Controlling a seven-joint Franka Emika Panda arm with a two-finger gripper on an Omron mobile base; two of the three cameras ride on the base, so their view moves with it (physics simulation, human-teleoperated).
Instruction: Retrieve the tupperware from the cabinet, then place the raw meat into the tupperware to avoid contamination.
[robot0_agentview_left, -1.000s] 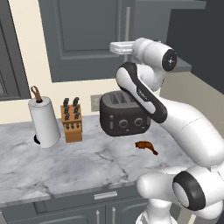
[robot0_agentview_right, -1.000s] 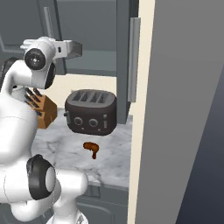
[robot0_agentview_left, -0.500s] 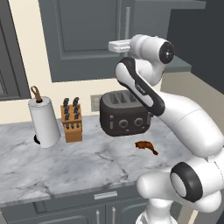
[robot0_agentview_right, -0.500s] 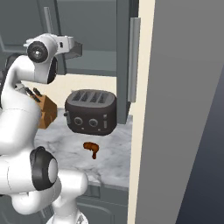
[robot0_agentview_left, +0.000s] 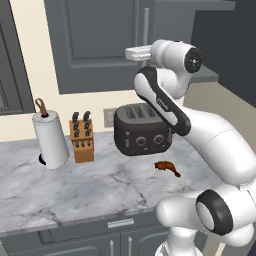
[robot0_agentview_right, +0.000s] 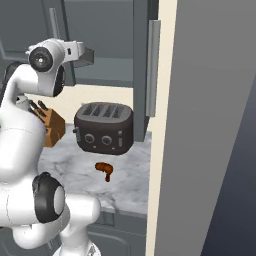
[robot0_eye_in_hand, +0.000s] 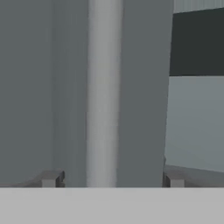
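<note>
End effector spread, fingertips either side of the silver bar handle on the cabinet door, not clamped; raw meat lies on the marble bench in front of the toaster, well back from the front edge.

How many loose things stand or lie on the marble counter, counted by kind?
Black four-slot toaster: 1
White paper towel roll on its holder: 1
Wooden knife block with dark-handled knives: 1
Reddish-brown drumstick-shaped raw meat: 1
Total: 4
</note>
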